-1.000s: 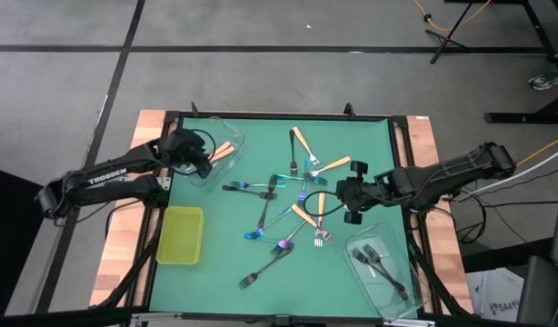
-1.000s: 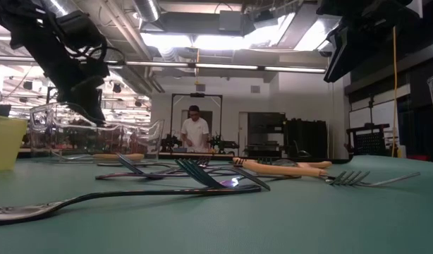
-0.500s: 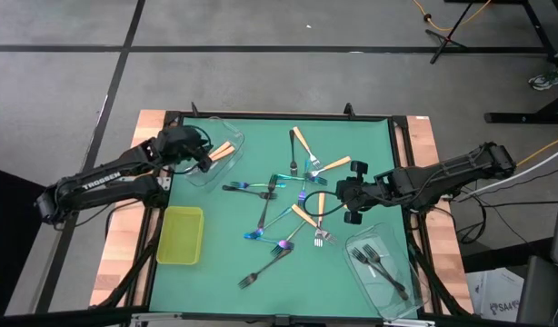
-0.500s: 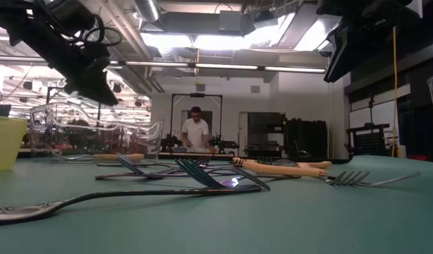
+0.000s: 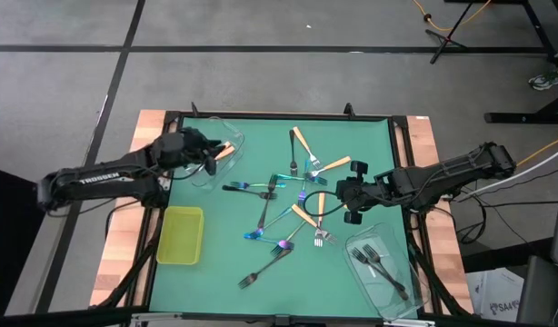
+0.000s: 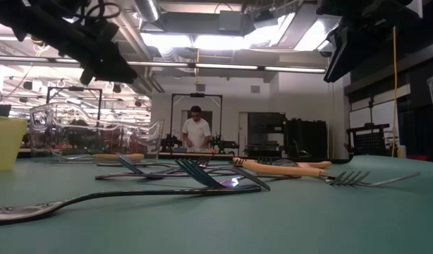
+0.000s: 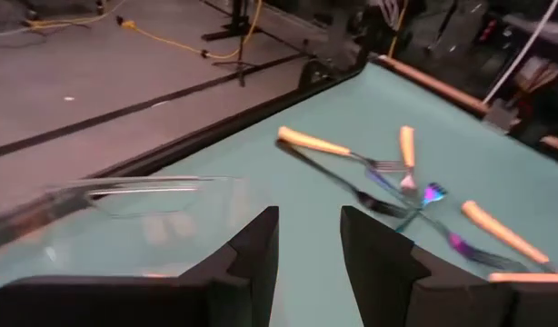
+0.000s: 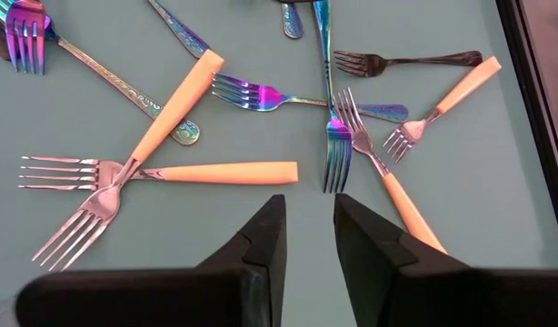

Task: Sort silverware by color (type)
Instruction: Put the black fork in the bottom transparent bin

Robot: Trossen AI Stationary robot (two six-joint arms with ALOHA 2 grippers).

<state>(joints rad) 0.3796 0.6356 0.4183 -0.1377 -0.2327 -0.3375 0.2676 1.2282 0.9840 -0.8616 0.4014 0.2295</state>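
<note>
The silverware (image 5: 293, 195) lies scattered on the green mat: orange-handled forks (image 8: 226, 172), iridescent forks (image 8: 261, 94) and dark forks (image 8: 415, 62), several crossing one another. My left gripper (image 5: 209, 153) hangs open and empty above the clear tub (image 5: 220, 145) at the far left, which holds two orange-handled forks (image 5: 226, 150). My right gripper (image 5: 339, 193) hovers open and empty above the right side of the pile, pointing steeply down. In its wrist view (image 8: 308, 204) the fingers stand clear of the forks below.
A second clear tub (image 5: 385, 268) at the near right holds dark forks. A yellow-green tray (image 5: 181, 234) sits at the near left. Bare mat lies along the near edge and the far right. A person stands in the room beyond the table (image 6: 196, 132).
My left gripper has risen out of the far-left tub and tipped up from pointing down to nearly level, swinging a little toward the far edge. It stays open and empty. The forks have not moved.
</note>
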